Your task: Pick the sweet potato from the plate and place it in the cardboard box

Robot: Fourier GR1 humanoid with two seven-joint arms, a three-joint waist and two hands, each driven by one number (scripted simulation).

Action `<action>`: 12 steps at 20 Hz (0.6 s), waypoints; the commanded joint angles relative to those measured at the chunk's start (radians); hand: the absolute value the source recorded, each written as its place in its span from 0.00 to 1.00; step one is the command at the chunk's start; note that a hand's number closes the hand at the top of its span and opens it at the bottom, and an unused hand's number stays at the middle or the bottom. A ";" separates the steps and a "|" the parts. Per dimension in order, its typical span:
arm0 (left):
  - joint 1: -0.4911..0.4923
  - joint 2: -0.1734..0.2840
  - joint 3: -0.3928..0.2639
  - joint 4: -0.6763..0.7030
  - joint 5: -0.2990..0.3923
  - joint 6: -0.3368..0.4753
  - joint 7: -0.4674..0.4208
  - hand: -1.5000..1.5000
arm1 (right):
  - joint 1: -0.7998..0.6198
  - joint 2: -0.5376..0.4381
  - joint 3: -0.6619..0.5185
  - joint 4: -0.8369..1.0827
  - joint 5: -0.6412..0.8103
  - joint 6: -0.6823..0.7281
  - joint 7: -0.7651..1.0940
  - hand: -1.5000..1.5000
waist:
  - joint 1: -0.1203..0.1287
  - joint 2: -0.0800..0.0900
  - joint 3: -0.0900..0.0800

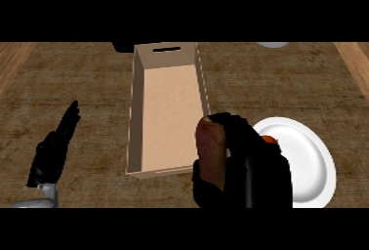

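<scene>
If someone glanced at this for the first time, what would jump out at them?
First, the right hand curled round the brown sweet potato, between the cardboard box and the white plate. Then the long open box at centre, and the left hand resting open at lower left.

A: State colours of the hands.
B: Left hand (54, 149) black; right hand (252, 166) black.
A: Held item?
B: Sweet potato (211, 149) reddish-brown, paler tip.
A: Containers?
B: Cardboard box (167, 97) tan, darker walls. Plate (314, 161) plain white.
A: Surface?
B: Counter (288, 83) mottled brown, lighter wood-grain strips at both sides.
</scene>
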 commanded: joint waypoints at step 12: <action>-0.027 -0.016 -0.012 0.055 -0.013 -0.018 -0.046 0.50 | -0.489 0.008 -0.226 0.670 -0.327 -0.225 0.084 1.00 | 0.026 0.009 0.000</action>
